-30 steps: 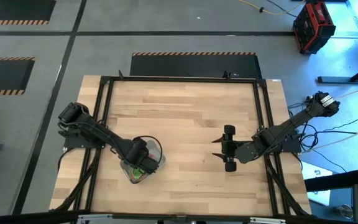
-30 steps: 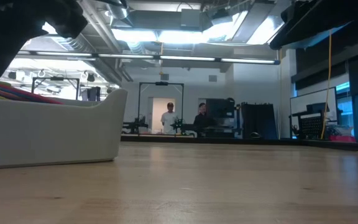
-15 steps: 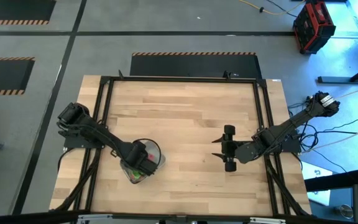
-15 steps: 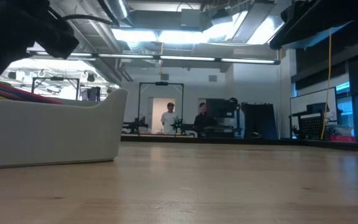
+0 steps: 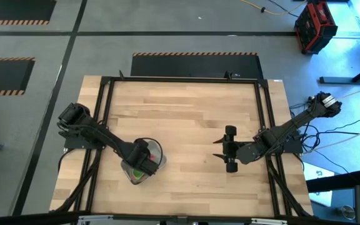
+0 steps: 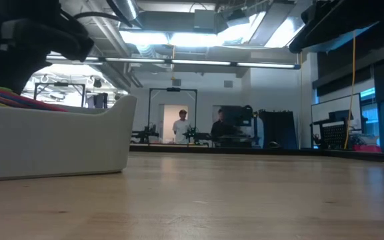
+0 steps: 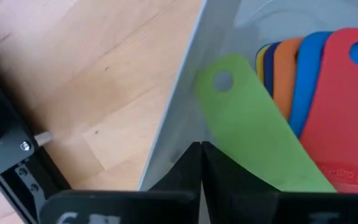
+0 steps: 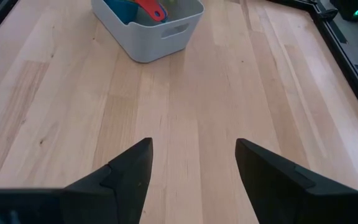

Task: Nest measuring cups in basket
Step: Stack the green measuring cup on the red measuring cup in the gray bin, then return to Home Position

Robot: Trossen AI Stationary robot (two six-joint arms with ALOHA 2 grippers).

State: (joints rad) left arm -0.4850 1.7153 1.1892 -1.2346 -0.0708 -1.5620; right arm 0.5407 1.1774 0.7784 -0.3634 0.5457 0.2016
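Observation:
The pale grey basket [image 5: 159, 154] stands on the table at the near left; it also shows in the low view [image 6: 52, 140] and the right wrist view [image 8: 151, 28]. Several measuring cups lie nested in it, their handles fanned: green [image 7: 247, 137], red [image 7: 347, 106], blue [image 7: 309, 68], orange [image 7: 284, 68] and yellow [image 7: 261, 59]. My left gripper [image 7: 201, 149] is shut, pointing down over the basket's wall [image 7: 185, 106] beside the green handle; in the high view [image 5: 142, 164] it covers the cups. My right gripper [image 5: 218, 149] is open and empty at the table's right middle. My left gripper's shut fingertips [image 7: 199, 155] stand at the edge of the green cup's handle, close to the basket's wall, coming from above. Whether they touch the handle or the wall, I cannot tell.
A black frame [image 5: 180, 80] runs around the tabletop. Bare wood [image 5: 186, 119] lies between the two arms and toward the far edge. People stand far off in the room behind the table [image 6: 182, 127].
In the low view my left gripper has gone down a little toward the basket. The basket and the cups have stayed where they were.

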